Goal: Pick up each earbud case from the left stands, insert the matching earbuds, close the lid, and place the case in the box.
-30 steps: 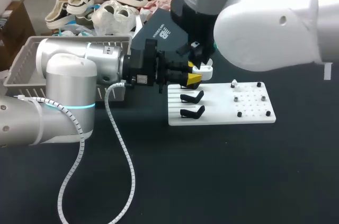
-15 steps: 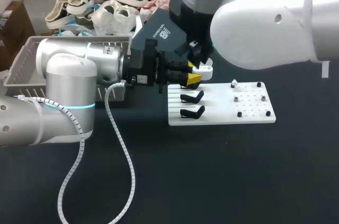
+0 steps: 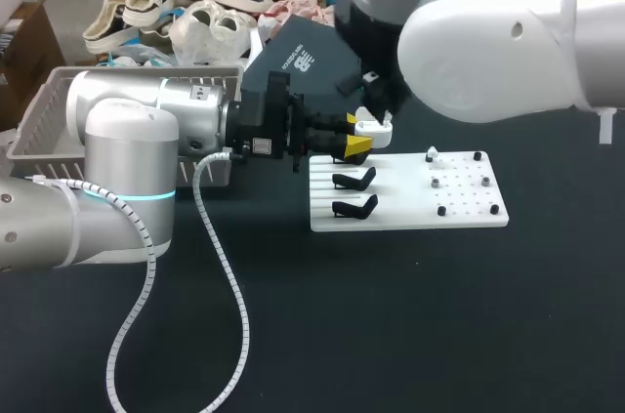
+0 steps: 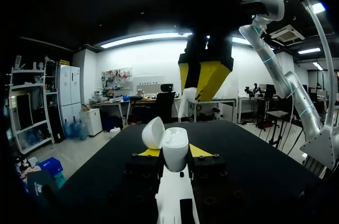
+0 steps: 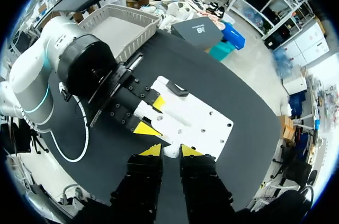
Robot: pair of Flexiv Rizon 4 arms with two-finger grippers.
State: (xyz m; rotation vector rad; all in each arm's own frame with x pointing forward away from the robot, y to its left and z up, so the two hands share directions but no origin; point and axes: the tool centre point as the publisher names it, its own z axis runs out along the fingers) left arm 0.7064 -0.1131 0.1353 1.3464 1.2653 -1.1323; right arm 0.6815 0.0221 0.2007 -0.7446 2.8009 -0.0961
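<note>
**Current state.** The left tool [image 4: 175,151] is clenched on the white plastic earbud case [image 4: 175,140]. One yellow tip bears on each side of the case, which is held clear of the black bench [image 3: 391,315]. The case is held above the far-left corner of the white perforated board [image 3: 410,215]. Its domed lid [image 4: 153,132] is hinged open and tilted to one side.

The right tool [image 4: 202,83] hangs directly above the case. Its tips are pinched on a small white earbud [image 4: 185,104], which hangs stem-down, apart from the case and not yet in it.

**Change over the last second.**
- The right arm has shifted up and towards the right in the head view, which uncovers more of the case.
- The left arm and the case have not moved.
- The board and the two black angled stands [image 3: 354,179] on it are unchanged.

**Meaning for the task.** The step in hand appears to be earbud insertion. The left arm acts as a fixed holder while the right arm re-aligns the earbud over the open cavity. From the gap seen in the left wrist view, seating is judged not done.

**Remaining work.**
- Another small white piece [image 3: 432,154], probably the second earbud, still stands on a peg of the board.
- The lid is not closed.
- The case has not been placed in the grey slatted plastic basket [image 3: 44,115] behind the left arm.
</note>
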